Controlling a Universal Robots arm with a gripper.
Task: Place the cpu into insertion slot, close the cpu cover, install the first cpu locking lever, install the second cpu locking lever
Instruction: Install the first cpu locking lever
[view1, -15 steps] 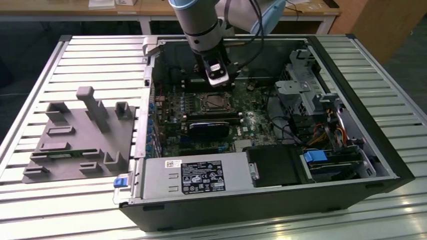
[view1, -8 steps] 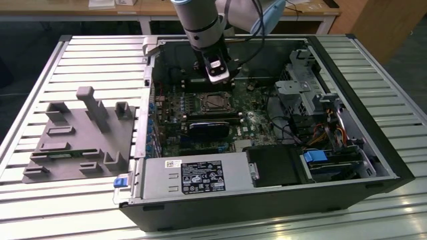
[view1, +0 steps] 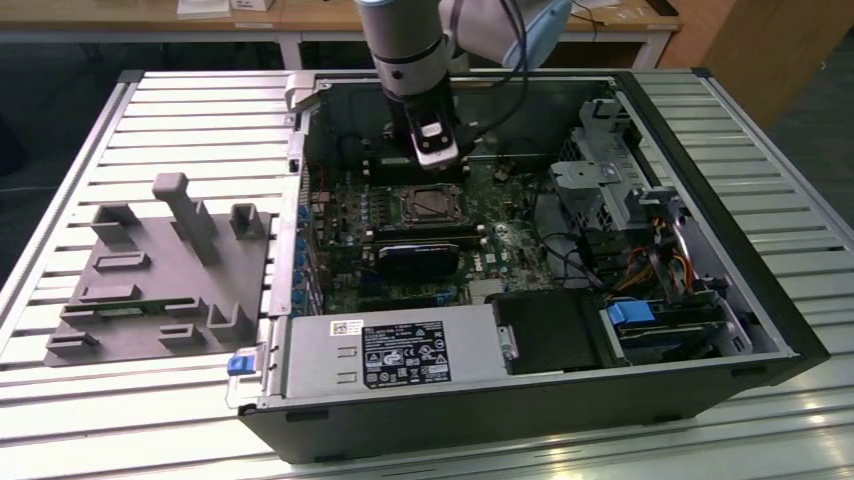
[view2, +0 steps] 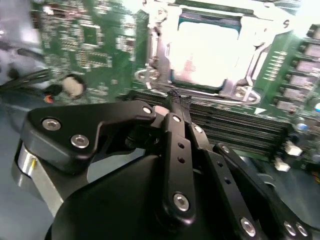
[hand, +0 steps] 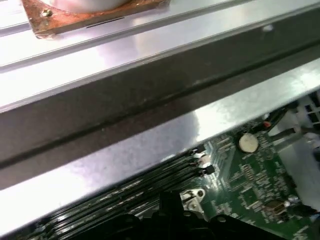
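hovering gripper (view2: 175, 102) near insertion slot (view1: 427, 203), cpu (view2: 205, 50) seated

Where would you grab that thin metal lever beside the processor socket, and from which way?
Probably at its free bent end, coming down from above. The locking lever is a slim wire rod lying along the edge of the cpu cover, so only the tip offers room. The gripper hangs just off the socket.

I see an open black computer case (view1: 747, 330) lying on a table of pale slatted metal (view1: 200, 120). Beside it, on the exterior view's left, sits a grey moulded fixture block (view1: 160, 270). Inside the case, a silver power supply box (view1: 380, 355) lies near a black drive bay (view1: 554, 330).
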